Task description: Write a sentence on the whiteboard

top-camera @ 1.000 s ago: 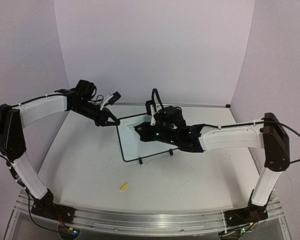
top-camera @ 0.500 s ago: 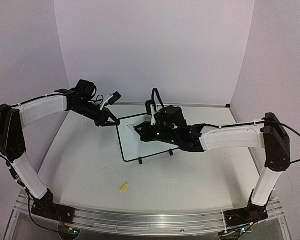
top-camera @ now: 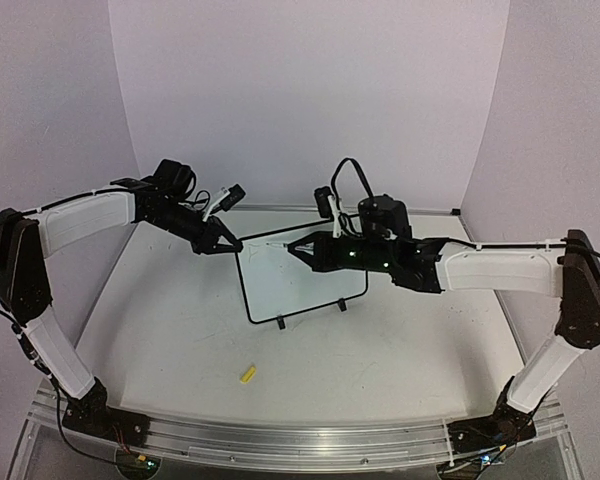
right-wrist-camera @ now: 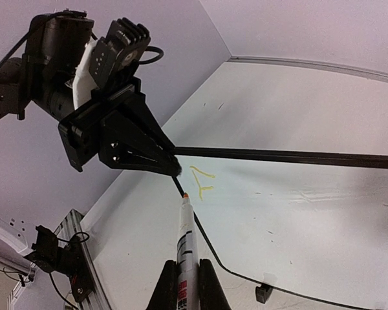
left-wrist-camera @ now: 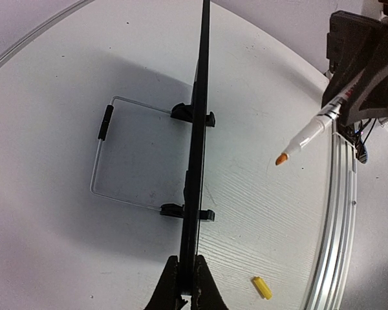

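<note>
Right gripper (right-wrist-camera: 184, 287) clenched on marker (right-wrist-camera: 187, 236), tip aimed at whiteboard (right-wrist-camera: 310, 206), just short of the started sentence (right-wrist-camera: 202, 180); left gripper (top-camera: 223, 244) clamps its edge.

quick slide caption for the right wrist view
Marker in the right gripper poised by yellow strokes on the whiteboard, its corner clamped by the left gripper.

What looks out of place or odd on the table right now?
A small yellow cap lies loose on the table, near the front edge, apart from the whiteboard. It probably belongs to the marker. Nothing else stands out.
</note>
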Robot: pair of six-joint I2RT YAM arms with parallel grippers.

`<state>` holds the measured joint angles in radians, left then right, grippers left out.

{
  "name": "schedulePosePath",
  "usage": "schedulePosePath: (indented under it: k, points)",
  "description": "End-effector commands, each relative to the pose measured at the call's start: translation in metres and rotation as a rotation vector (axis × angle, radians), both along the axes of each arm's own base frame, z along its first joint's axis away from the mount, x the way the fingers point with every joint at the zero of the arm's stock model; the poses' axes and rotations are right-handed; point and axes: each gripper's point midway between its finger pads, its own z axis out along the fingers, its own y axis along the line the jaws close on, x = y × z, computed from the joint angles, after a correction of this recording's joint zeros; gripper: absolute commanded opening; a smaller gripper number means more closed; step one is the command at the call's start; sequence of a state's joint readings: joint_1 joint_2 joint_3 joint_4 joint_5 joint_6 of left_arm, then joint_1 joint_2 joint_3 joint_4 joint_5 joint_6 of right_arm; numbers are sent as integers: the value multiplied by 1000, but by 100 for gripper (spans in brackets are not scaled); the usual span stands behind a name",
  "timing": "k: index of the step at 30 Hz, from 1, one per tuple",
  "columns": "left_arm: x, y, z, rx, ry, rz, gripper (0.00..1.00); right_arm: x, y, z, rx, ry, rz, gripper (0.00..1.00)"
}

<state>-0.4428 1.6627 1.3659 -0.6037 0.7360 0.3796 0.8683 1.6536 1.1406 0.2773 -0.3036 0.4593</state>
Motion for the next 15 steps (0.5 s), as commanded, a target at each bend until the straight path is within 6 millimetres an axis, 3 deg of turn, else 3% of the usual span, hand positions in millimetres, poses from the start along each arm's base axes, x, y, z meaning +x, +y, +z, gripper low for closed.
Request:
schedulePosePath:
  k: [1, 6, 15]
  points:
    - [-15, 4, -9, 49, 27, -13, 0, -5, -11, 14, 54, -9, 122, 0]
    - [-14, 3, -10, 52, 28, -13, 0, 10, -16, 10, 59, -5, 119, 0]
    - [-15, 2, -12, 57, 28, -16, 0, 18, -2, 6, 70, -1, 155, 0]
